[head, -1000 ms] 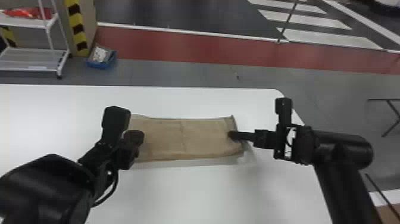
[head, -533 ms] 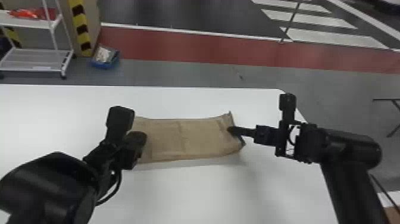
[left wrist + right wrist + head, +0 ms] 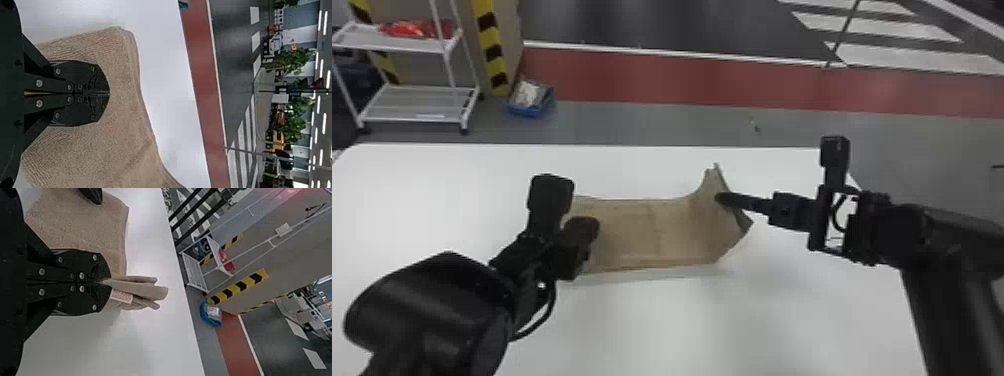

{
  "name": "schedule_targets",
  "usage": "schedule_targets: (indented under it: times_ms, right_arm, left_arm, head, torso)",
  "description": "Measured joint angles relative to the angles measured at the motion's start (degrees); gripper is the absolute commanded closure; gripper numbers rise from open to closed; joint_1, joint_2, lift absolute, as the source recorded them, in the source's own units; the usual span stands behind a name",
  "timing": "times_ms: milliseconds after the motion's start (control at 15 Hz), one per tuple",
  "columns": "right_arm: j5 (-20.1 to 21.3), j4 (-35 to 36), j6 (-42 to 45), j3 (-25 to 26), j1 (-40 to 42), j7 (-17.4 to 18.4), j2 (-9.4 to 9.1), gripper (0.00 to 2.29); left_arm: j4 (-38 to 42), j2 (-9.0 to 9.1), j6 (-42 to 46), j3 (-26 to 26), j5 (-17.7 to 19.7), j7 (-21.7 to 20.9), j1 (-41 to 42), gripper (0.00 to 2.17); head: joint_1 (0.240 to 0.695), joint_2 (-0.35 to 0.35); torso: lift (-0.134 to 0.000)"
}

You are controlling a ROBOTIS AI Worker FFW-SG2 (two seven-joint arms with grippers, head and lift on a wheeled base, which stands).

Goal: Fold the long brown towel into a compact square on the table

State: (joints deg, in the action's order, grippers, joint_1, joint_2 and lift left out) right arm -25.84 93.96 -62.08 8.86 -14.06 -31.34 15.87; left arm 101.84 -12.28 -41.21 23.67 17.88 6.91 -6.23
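As we look across the head view, we see the brown towel stretched over the white table, its right end raised at the right gripper, while the left gripper sits at its left end. In the left wrist view, we find the left gripper's fingers closed together over the towel; whether they touch it, we cannot tell. In the right wrist view, we see the right gripper pinching the towel's layered end tightly, just beside a white label.
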Motion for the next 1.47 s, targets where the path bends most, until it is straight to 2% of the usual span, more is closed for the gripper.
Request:
schedule_targets:
  times_ms: [133,400,600,867,1133,1333,1467]
  right_arm:
    - [0.23,-0.17,0.28,0.74,-0.17,0.07,0.11,1.39]
    - [-0.01,-0.34,0.06,2.06,-0.32,0.05,0.58,1.39]
    - [-0.75,0.47,-2.29,2.08,-0.74,0.38,0.23,1.39]
    - [-3.87,2.69,-6.43,1.68,-2.68,2.23,-0.61,1.39]
    - [-8.58,3.08,-9.05,0.87,-4.97,4.22,-2.74,1.39]
    - [-13.38,3.10,-11.04,-0.46,-6.44,6.35,-3.21,1.39]
    - [-14.84,3.09,-11.44,-1.97,-6.91,7.73,-3.44,1.39]
  left_arm:
    - [2.74,-2.04,-0.08,-2.07,2.77,-0.83,0.68,1.97]
    - [1.52,-3.28,-0.54,-4.49,3.89,-4.15,1.87,1.97]
    - [-1.73,-2.70,-0.41,-3.77,2.93,-4.78,1.71,1.97]
    - [-3.55,-1.70,-0.39,-3.23,2.68,-4.93,0.85,1.97]
    - [-4.85,-0.21,-0.41,-2.15,2.62,-5.21,-0.20,1.97]
    - [-5.66,0.70,-0.41,-1.20,2.82,-5.09,-1.03,1.97]
    - [-5.92,1.35,-0.42,-0.72,2.75,-5.06,-1.42,1.97]
  head:
    - [0.695,-0.153]
    - [0.695,-0.145]
    - [0.695,-0.141]
    - [0.695,-0.123]
    - [0.695,-0.102]
    - [0.695,-0.089]
    - [0.695,-0.081]
  torso:
    - [-0.128]
    - [-0.128]
    - [-0.128]
    - [-0.128]
    - [-0.128]
    - [-0.128]
    - [-0.128]
